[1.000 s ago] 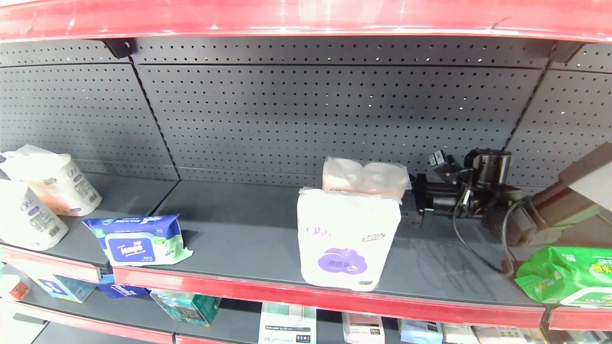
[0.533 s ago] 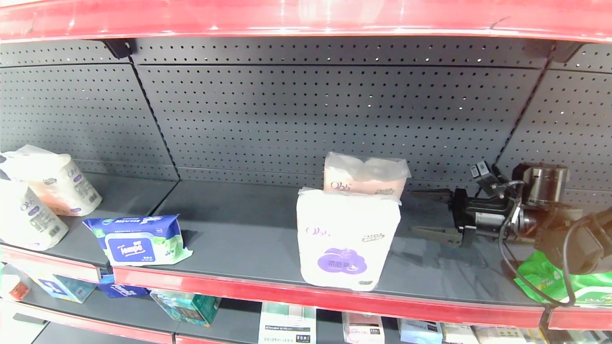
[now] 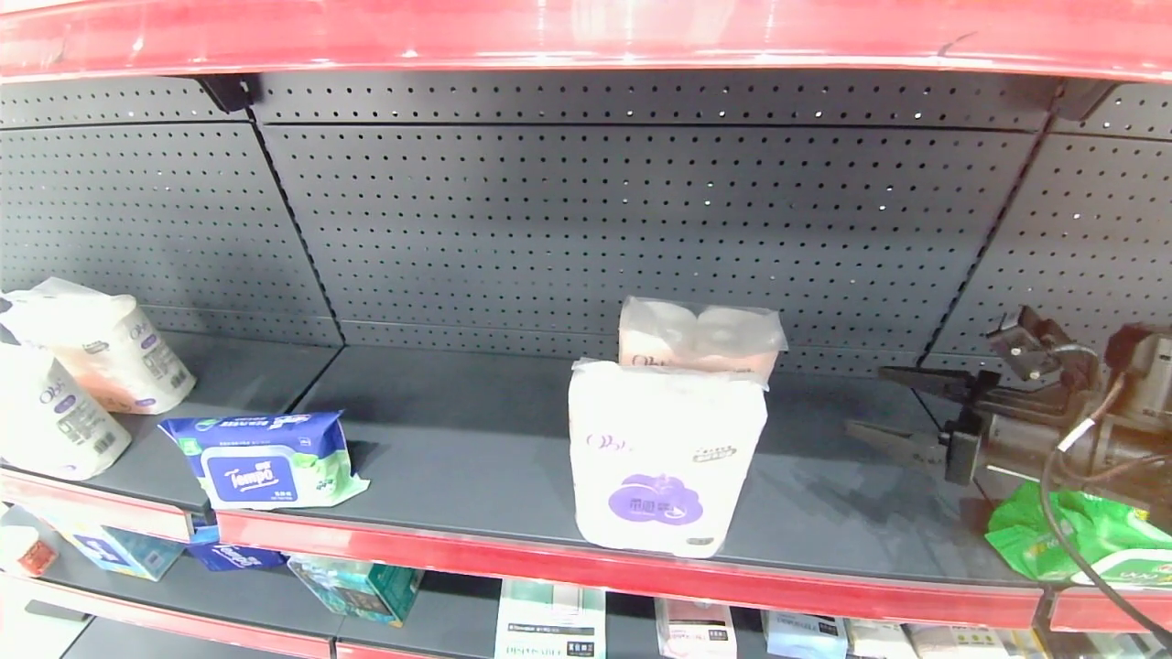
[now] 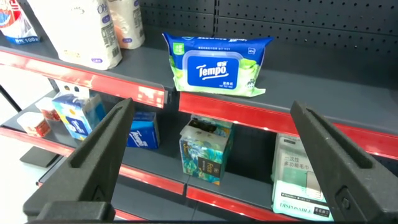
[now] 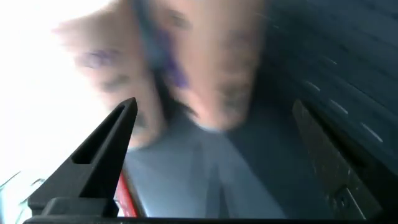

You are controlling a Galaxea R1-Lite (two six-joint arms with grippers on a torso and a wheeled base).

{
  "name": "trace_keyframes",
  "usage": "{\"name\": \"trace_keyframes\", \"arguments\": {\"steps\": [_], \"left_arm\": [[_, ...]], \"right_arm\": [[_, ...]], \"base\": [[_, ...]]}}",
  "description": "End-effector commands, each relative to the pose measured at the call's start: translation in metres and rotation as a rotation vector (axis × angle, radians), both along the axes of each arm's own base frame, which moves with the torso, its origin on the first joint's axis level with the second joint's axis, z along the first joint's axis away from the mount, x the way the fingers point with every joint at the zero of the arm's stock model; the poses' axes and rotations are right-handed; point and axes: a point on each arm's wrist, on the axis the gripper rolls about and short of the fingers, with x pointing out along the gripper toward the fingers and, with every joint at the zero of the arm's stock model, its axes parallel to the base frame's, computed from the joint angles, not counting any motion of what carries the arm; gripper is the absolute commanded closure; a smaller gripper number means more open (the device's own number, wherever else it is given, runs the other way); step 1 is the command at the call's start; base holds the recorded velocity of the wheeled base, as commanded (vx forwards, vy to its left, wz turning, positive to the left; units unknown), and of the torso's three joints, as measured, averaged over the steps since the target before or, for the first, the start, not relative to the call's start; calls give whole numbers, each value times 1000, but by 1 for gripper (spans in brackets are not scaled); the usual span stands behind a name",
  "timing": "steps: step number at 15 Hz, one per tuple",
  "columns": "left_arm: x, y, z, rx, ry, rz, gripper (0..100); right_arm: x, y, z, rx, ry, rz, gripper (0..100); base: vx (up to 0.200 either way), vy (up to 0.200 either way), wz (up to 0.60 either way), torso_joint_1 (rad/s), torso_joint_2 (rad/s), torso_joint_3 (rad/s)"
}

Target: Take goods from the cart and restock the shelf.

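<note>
Evidently the pink roll pack (image 3: pixel 700 331) is stood upright at the back of the shelf (image 3: pixel 476 439), directly behind the white roll pack (image 3: pixel 667 453), so that a row is built from back to front. Whether the two touch cannot be told. The right gripper (image 3: pixel 893 407) is held level above the shelf, to the right of both packs and apart from them. Its fingers are spread with nothing between them, so the pink pack is judged to stand unsupported. The left gripper (image 4: pixel 211 106) is held low before the shelving, likewise spread and empty, facing the blue wipes pack (image 4: pixel 216 65); it is judged free for another item.

On this shelf level four roll packs are counted: the pink one, the white one, a tilted pack (image 3: pixel 105 339) and a nearer pack (image 3: pixel 50 421) at the far left. Two wipes packs are counted: the blue one and a green wipes pack (image 3: pixel 1080 540) at the right end.
</note>
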Motion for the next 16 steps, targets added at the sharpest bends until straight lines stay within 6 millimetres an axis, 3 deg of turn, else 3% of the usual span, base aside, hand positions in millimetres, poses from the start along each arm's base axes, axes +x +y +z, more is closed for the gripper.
{"name": "trace_keyframes", "arguments": {"steps": [1, 3, 5, 7, 9, 10, 16], "left_arm": [[0, 0, 0, -1, 1, 1, 0], [0, 0, 0, 0, 0, 1, 0], [0, 0, 0, -1, 1, 1, 0], [0, 0, 0, -1, 1, 1, 0], [0, 0, 0, 0, 0, 1, 0], [0, 0, 0, 1, 0, 1, 0], [0, 0, 0, 3, 0, 1, 0]], "right_arm": [[-62, -2, 35, -10, -19, -414, 0], [-115, 10, 33, -6, 6, -590, 0], [-191, 12, 7, -9, -24, -593, 0], [-233, 10, -10, 26, -106, -608, 0], [-254, 9, -24, 34, -126, -607, 0], [-271, 8, -45, 49, -137, -574, 0], [-272, 8, -51, 98, -125, -536, 0]], "base": [[0, 0, 0, 0, 0, 0], [0, 0, 0, 0, 0, 0], [0, 0, 0, 0, 0, 0], [0, 0, 0, 0, 0, 0], [0, 0, 0, 0, 0, 0], [0, 0, 0, 0, 0, 0], [0, 0, 0, 0, 0, 0]]}}
